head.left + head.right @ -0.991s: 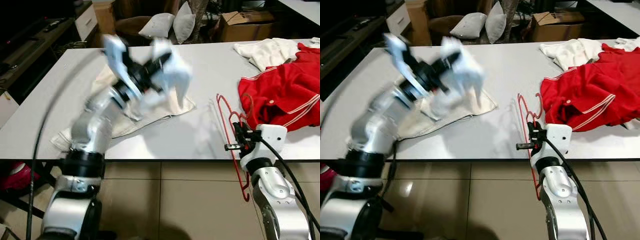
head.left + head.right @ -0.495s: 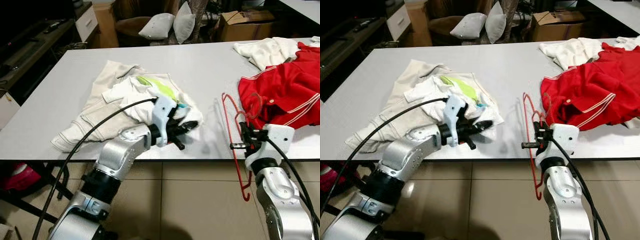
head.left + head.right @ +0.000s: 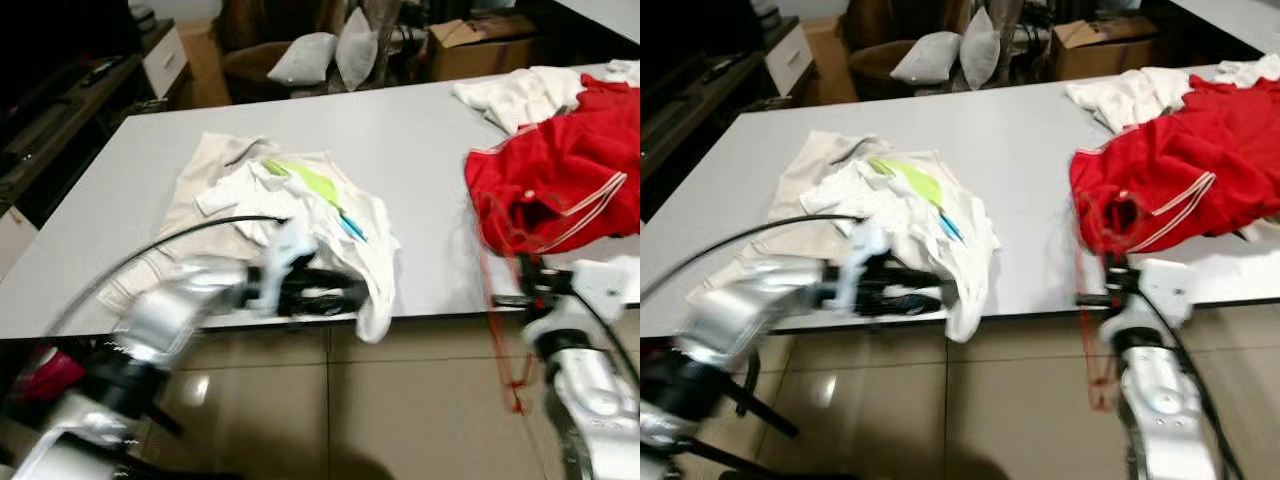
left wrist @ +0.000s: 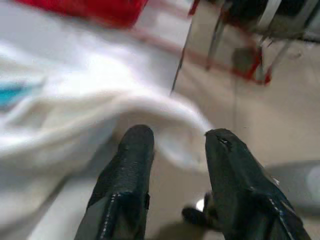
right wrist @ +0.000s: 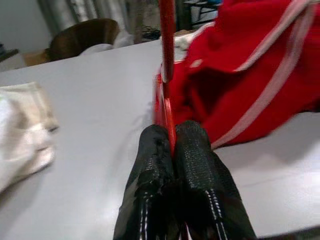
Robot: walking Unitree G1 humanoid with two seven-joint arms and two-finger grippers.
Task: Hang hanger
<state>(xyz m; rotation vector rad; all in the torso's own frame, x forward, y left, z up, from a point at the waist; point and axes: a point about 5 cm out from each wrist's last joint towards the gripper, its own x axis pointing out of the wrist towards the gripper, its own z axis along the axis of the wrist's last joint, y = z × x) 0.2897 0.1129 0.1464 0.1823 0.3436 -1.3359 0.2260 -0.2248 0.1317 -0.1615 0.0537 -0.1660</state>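
Observation:
A thin red hanger [image 3: 492, 300] leans off the white table's [image 3: 420, 150] front edge, beside a crumpled red garment [image 3: 545, 190]. My right gripper [image 5: 170, 137] is shut on the hanger's wire, just in front of the table edge [image 3: 515, 298]. A pile of white clothing [image 3: 290, 215] with green and blue marks lies at the front left, one fold drooping over the edge. My left gripper [image 4: 175, 142] is open with nothing between its fingers, level with the table edge next to that drooping fold [image 3: 340, 295]. Both eye views are blurred.
More white cloth [image 3: 510, 95] lies at the table's back right. Behind the table are pillows [image 3: 320, 55], a brown chair and a cardboard box [image 3: 480, 40]. A dark cabinet [image 3: 60, 100] stands at the left. Tiled floor lies below the front edge.
The left arm swung down from above the white clothing to the table's front edge, and a fold now hangs over it. The right gripper kept hold of the hanger. The view has shifted.

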